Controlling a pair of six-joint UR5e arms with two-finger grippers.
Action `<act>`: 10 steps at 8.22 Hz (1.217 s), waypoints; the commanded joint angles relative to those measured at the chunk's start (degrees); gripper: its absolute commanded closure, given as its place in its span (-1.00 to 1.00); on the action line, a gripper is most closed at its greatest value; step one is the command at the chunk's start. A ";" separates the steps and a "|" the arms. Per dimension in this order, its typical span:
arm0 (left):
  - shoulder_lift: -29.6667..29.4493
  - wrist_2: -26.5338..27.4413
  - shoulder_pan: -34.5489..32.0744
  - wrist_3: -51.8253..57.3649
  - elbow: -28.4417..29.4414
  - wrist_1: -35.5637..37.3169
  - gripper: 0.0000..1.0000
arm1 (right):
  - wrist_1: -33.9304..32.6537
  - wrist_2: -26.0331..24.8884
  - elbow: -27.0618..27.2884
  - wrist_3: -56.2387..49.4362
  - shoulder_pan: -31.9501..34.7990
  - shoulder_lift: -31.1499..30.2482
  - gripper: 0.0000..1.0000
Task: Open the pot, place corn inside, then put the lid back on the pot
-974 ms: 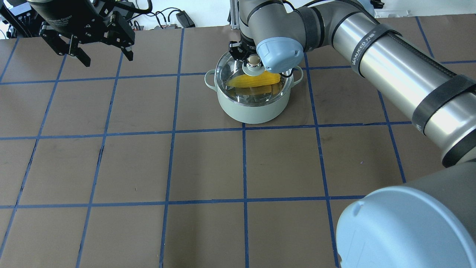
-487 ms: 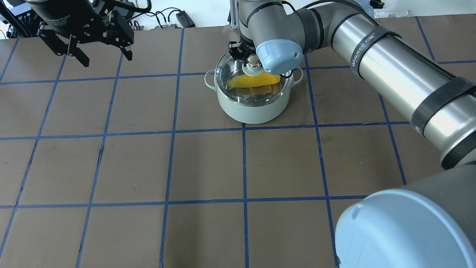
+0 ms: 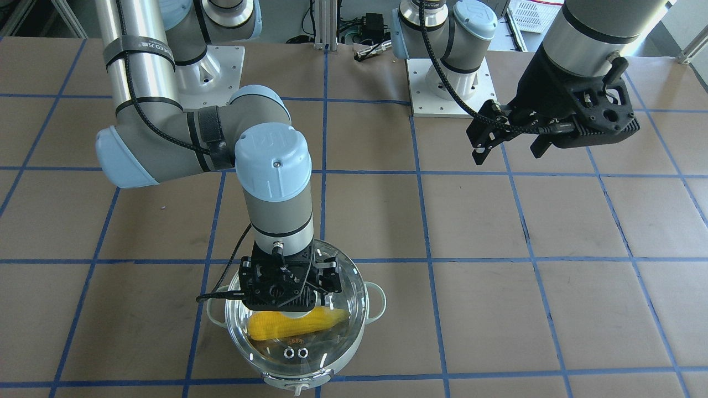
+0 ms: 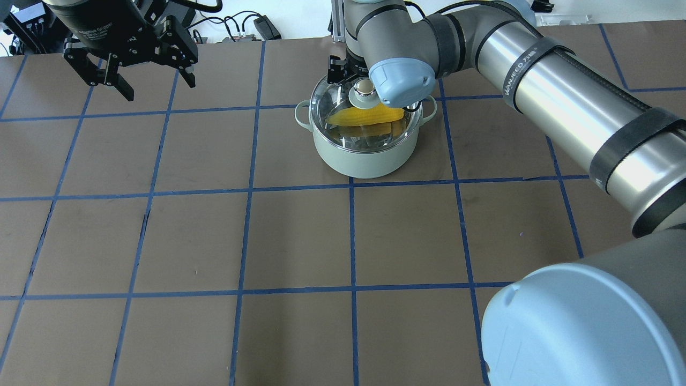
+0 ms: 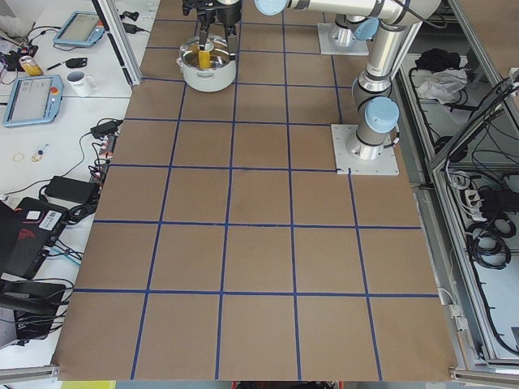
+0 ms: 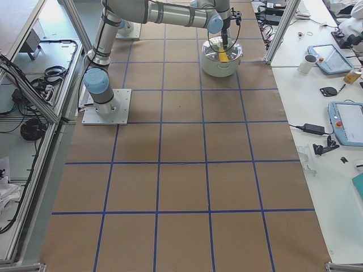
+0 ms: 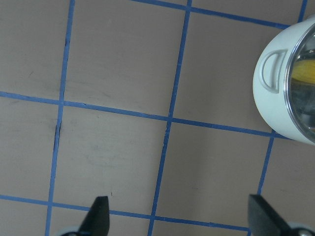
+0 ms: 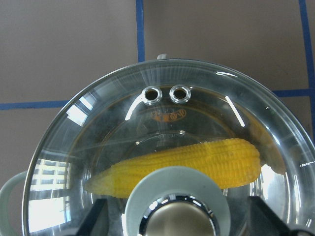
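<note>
The right claw [image 8: 179, 220] hangs straight down over the lid's knob [image 4: 364, 86] with its two fingers [image 8: 97, 219] spread wide, one on either side. In the right wrist view there is clear space between each finger and the knob, so it grips nothing. The knob is gold-beige with a shiny metal collar and stands on a pale green centre disc [image 8: 147, 196]. Around that disc spreads the lid [image 8: 123, 128], round clear glass. It sits level on the pot's rim, with two small metal-ringed vent holes [image 8: 151, 93] side by side near the edge farthest from the robot. Through the glass the corn [image 8: 197, 162] shows plainly: one bright yellow cob with bumpy kernels, lying on its side inside the pot and shorter than the pot is wide. Its pointed end is towards the robot's left. The pot [image 4: 364, 161] is round, shiny steel inside and pale mint-green outside, with a small loop handle at each side. It stands upright on the brown bench [image 4: 300, 241], which is marked off in squares by blue tape, right of centre and on the far side from the robot. Well apart from it, the left claw [image 4: 155, 80] hangs high above the squares near the bench's middle, fingers wide apart and empty — its wrist camera catches only one handle and a slice of the pot's wall, lid and corn at the edge.
</note>
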 commanded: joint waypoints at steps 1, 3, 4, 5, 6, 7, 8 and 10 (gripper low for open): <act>0.17 0.00 -0.26 -0.03 -0.14 0.25 -1.00 | 0.54 0.10 0.15 -0.47 -0.04 -3.02 -1.00; 0.52 0.00 -0.26 -0.03 -0.32 0.16 -1.00 | 3.70 -0.16 7.40 -1.09 -1.09 -12.12 -1.00; 0.61 0.00 -0.26 -0.03 -0.32 0.07 -1.00 | 4.06 0.10 12.67 -1.26 -2.84 -18.01 -1.00; 0.61 0.00 -0.26 -0.03 -0.32 0.07 -1.00 | 5.71 0.10 15.94 -1.35 -4.25 -23.29 -1.00; 0.61 0.00 -0.26 -0.03 -0.32 0.07 -1.00 | 13.91 -0.25 16.58 -1.44 -5.48 -27.60 -1.00; 0.61 0.00 -0.26 -0.03 -0.32 0.07 -1.00 | 18.34 -0.25 16.59 -3.53 -7.75 -30.52 -1.00; 0.78 0.00 -0.26 -0.03 -0.32 -0.02 -1.00 | 18.73 0.18 16.33 -5.55 -10.39 -32.37 -1.00; 0.61 0.00 -0.26 -0.03 -0.32 -0.02 -1.00 | 21.27 0.80 14.84 -7.33 -13.57 -33.45 -1.00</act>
